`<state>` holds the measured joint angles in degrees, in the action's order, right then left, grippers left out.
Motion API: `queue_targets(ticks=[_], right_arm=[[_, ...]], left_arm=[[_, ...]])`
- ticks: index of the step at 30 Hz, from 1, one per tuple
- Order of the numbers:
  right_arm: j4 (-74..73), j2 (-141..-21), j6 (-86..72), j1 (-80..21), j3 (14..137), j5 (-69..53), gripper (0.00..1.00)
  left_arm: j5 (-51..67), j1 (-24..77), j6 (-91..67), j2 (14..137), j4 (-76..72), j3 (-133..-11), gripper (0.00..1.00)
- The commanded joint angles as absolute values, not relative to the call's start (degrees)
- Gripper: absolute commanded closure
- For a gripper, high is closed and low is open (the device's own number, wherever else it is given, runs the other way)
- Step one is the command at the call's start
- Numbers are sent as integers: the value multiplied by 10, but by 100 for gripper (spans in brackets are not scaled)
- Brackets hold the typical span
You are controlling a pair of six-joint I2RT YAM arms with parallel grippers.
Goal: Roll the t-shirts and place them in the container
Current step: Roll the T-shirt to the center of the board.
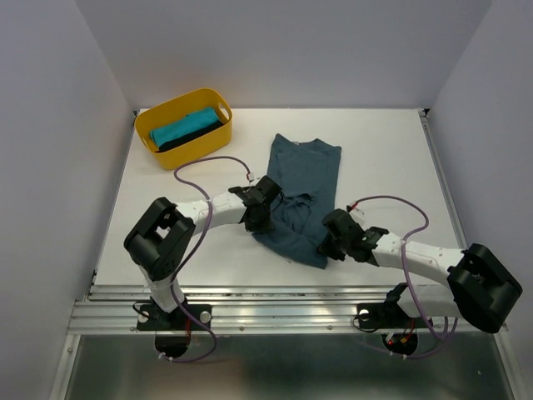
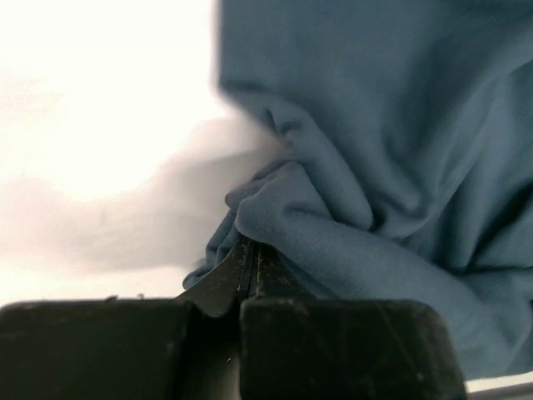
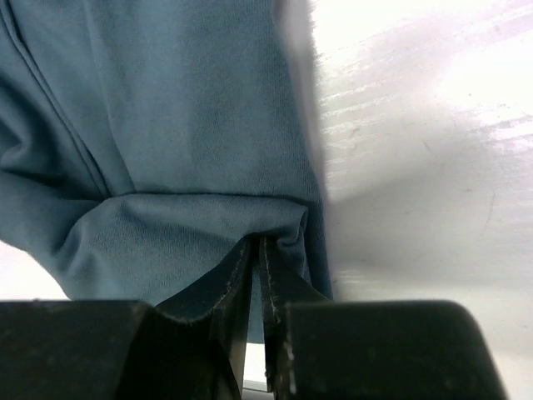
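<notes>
blue shirt (image 1: pixel 309 167): mid table (image 1: pixel 391 158). Far half w/ the collar lies flat, near half is bunched up and wrinkly btwn the two grippers.
left gripper (image 2: pixel 250 257): clamped tight on a fold at the shirt's left edge. In the wrist cam the cloth bulges out right at the fingertips and fills the right side of the view, bare table on the left.
right gripper (image 3: pixel 257 250): pinching the shirt too, jaws nearly together w/ a thin bit of fabric caught btwn them. It's at the near right corner of the shirt. Cloth hangs up and left of the tips, table off to the right.
grippers vs each other: left one sits further back, right one closer to the near edge, w/ the crumpled part of the shirt in between.
tub (image 1: pixel 200 143): yellow, far left corner, well apart from the blue shirt.
turquoise shirt (image 1: pixel 179 127): in the tub, looks folded or rolled, can't tell which.
black shirt (image 1: pixel 196 136): in the tub too, touching the turquoise one on its near side.
</notes>
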<state>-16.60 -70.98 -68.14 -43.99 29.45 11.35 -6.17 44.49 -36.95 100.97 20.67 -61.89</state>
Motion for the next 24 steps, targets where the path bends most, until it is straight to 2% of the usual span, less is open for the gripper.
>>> queue_targets(ticks=[1,5,9,13,16,21,24], right_arm=[[-280,-726,-666,-450,308,162,85],[-311,-709,-638,-450,334,176,83],[-277,-665,-598,-450,345,146,75],[-307,-640,-582,-450,385,155,68],[-308,-636,-568,-450,412,148,66],[-282,-692,-569,-486,456,140,67],[-253,-750,-572,-508,473,134,67]], left_arm=[[-67,443,-390,951,276,-546,100],[-51,443,-402,886,287,-518,100],[-46,442,-400,847,305,-532,100],[-61,442,-399,822,336,-574,100],[-46,444,-398,808,326,-593,100],[17,458,-411,829,266,-595,100],[7,461,-428,852,249,-594,100]])
